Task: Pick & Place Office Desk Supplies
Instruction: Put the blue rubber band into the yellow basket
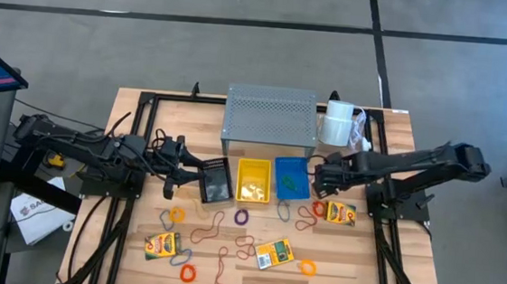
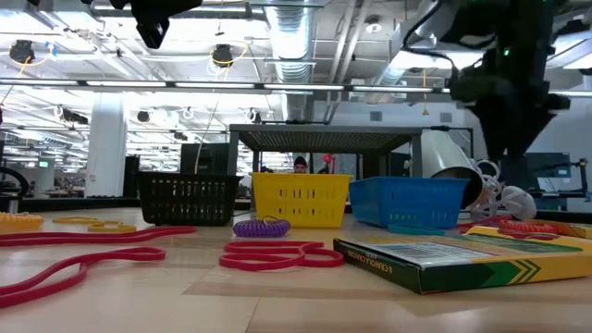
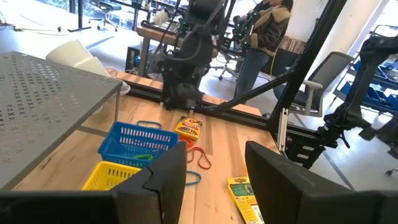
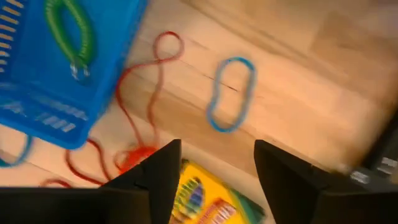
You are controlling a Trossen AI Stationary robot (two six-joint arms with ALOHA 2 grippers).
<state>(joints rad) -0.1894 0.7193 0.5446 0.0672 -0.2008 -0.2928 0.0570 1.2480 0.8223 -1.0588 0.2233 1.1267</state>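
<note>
L gripper (image 3: pixel 214 177) fingers apart at frame bottom. Blue basket (image 3: pixel 138 138) next to yellow basket (image 3: pixel 109 176), beside grey perforated riser (image 3: pixel 50 93). Crayon box (image 3: pixel 188 129) near R arm (image 3: pixel 186 56) (gripper unclear). Person (image 3: pixel 261 37) behind the table.

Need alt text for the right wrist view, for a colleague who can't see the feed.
The right gripper, jaws open and empty, hovers over the wooden table just above a yellow crayon box. Ahead lie a blue rubber-band loop and long red loops; beside them a blue basket holds a green coiled band.
</note>
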